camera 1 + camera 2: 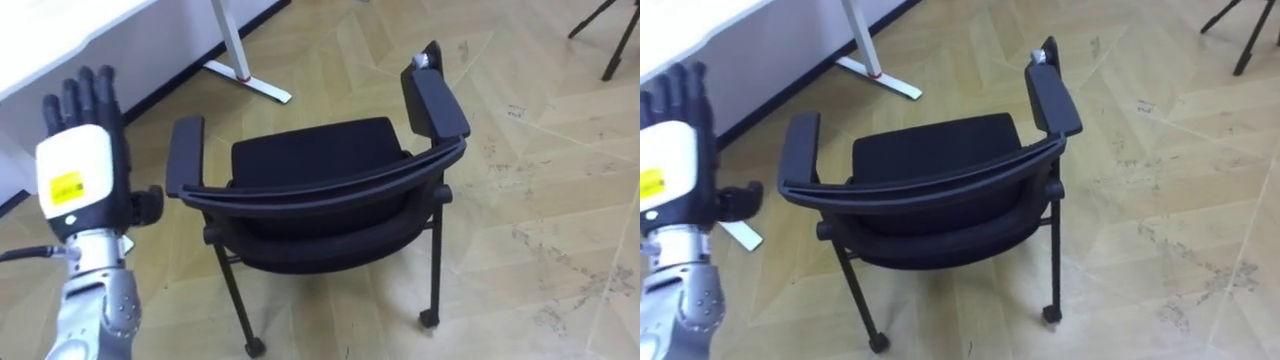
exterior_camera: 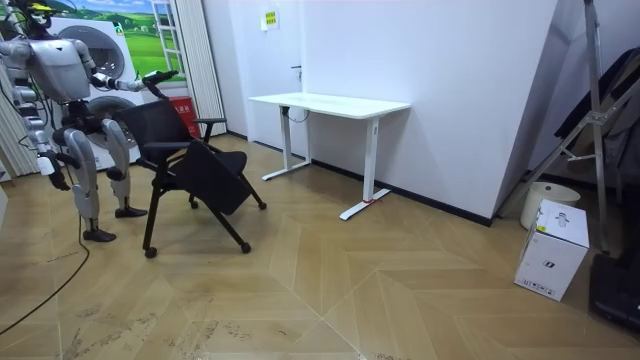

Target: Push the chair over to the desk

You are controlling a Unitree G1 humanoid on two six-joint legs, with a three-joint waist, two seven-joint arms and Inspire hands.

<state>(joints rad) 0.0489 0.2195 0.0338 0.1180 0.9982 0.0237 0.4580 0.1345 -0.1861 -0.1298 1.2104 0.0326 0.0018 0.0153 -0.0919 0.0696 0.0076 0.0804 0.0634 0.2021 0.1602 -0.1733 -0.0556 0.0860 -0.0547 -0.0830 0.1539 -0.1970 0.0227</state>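
In the left eye view the left robot hand (image 1: 80, 165), raised at the left edge with straight fingers, is beside the black wheeled chair (image 1: 320, 190) at centre without touching it, so I judge the push not yet begun and needing contact with the backrest; in the room view the right robot hand (image 2: 48, 170) hangs at far left, its state I cannot tell.

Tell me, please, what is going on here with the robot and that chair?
The robot stands behind a black chair on the wooden floor, with a white desk ahead. Its left hand is raised with fingers straight, just beside the nearer armrest but apart from it. Its right hand hangs at its side in the room view. The push has not yet begun, it seems.
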